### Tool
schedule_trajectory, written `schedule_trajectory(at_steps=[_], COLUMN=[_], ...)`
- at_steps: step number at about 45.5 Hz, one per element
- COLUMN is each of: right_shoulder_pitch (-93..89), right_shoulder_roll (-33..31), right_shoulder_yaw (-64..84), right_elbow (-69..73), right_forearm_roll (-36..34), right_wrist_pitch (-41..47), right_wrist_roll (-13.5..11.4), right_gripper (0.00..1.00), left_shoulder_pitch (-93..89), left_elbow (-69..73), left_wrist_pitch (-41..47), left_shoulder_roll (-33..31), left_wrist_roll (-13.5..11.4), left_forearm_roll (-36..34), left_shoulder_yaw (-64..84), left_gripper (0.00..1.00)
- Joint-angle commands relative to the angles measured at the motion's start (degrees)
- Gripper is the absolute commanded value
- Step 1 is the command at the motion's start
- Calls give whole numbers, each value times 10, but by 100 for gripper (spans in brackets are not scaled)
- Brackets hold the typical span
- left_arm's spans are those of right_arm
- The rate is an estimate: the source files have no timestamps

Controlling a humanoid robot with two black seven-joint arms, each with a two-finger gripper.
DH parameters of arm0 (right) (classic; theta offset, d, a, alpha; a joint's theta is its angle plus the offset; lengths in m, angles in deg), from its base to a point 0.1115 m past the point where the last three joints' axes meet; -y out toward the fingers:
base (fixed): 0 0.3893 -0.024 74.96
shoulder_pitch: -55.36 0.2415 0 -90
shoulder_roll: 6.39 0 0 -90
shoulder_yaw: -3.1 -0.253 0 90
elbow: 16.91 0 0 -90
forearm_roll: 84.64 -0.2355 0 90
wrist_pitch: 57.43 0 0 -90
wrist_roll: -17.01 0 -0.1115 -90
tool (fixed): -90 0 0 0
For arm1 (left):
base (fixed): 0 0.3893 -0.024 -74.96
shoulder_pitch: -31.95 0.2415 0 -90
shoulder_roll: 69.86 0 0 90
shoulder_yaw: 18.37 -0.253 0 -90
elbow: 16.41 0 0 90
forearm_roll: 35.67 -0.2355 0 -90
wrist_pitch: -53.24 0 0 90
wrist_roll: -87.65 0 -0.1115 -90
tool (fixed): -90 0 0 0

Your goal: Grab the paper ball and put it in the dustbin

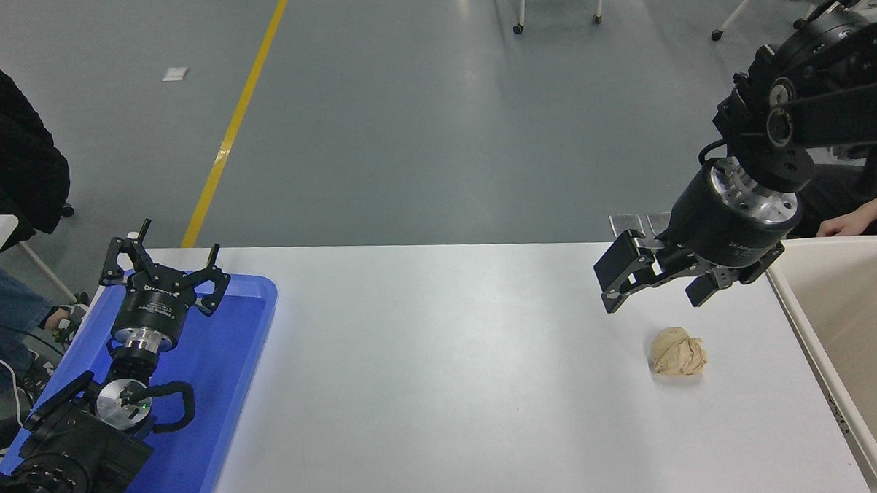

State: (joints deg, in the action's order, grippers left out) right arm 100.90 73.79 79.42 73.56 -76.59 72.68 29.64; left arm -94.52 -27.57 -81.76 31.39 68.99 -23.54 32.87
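Observation:
The paper ball, a wrinkled tan lump, lies on the white table toward the right. The dustbin, a cream tub with a thick rim, stands at the table's right edge and is partly cut off by the picture; what shows of its inside looks empty. My right gripper hangs open and empty well above and slightly behind the ball, not touching it. My left gripper is open and parked over the blue tray at the lower left.
A shallow blue tray sits at the table's left end under the left arm. A person's hand rests behind the dustbin at the right. Another person in dark clothes is at the far left. Chair legs stand on the floor beyond.

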Motion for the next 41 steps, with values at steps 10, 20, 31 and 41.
schedule_trajectory(at_steps=[10,20,31,41], right_shoulder_pitch=[-18,-48,-99,-177], right_shoulder_roll=[-4,-7,-8,-8], right_shoulder_yaw=[8,-3,-6,-6], right_elbow=[-13,-55,-103,-179], right_forearm_roll=[6,6,7,16], right_wrist_pitch=[-1,-1,-21,-45], right_wrist_roll=[-1,-1,0,0], right_gripper=[100,100,100,100], left_shoulder_pitch=[0,0,0,0], left_elbow=[0,0,0,0], left_wrist_pitch=[0,0,0,0], left_shoulder_roll=[-1,-1,-1,-1], left_wrist_roll=[0,0,0,0], left_forearm_roll=[0,0,0,0], left_shoulder_yaw=[0,0,0,0], left_gripper=[100,100,100,100])
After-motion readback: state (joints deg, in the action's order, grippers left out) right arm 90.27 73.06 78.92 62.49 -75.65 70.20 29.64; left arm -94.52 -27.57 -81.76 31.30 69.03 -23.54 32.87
